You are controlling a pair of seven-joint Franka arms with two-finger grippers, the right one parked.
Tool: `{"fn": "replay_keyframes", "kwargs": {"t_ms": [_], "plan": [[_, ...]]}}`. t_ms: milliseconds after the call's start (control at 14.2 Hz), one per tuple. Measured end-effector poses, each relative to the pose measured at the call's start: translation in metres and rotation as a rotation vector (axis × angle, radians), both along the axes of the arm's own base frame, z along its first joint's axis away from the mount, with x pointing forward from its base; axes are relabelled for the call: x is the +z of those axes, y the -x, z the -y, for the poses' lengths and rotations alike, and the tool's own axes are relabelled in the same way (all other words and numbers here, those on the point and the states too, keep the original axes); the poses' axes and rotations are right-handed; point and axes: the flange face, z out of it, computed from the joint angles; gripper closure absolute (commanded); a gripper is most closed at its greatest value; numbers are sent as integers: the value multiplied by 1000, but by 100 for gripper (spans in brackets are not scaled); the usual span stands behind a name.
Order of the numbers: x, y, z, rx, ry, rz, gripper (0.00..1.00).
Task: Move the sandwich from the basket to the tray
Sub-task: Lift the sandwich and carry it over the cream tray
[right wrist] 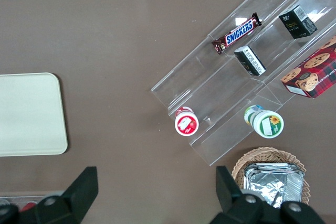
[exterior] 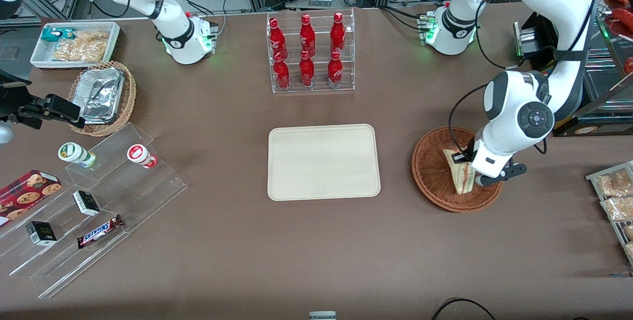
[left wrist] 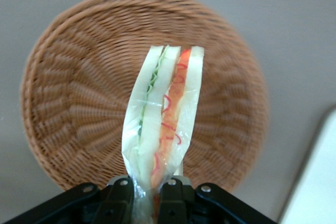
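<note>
The hand point(left wrist: 149, 195) grips the sandwich point(left wrist: 163, 124) by one end, above the basket point(left wrist: 63, 114); the tray point(exterior: 324, 161) lies sideways toward the parked arm.

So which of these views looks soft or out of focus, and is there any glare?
In the left wrist view the basket is slightly blurred, while the sandwich, pinched in the end effector, is sharper, its wrap glinting. The front view is evenly lit, with glare on the foil containers. The right wrist view shows reflections on the acrylic shelf.
</note>
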Motion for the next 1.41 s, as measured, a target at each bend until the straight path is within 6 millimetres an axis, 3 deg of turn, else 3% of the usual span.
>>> {"fn": "replay_keyframes", "kwargs": {"t_ms": [282, 706, 1059, 1412], "plan": [[-1, 4, 114, -119, 5, 12, 93], [-4, 21, 255, -68, -33, -31, 94], [-34, 47, 342, -10, -45, -21, 94], [-74, 65, 391, -2, -21, 8, 91]]}}
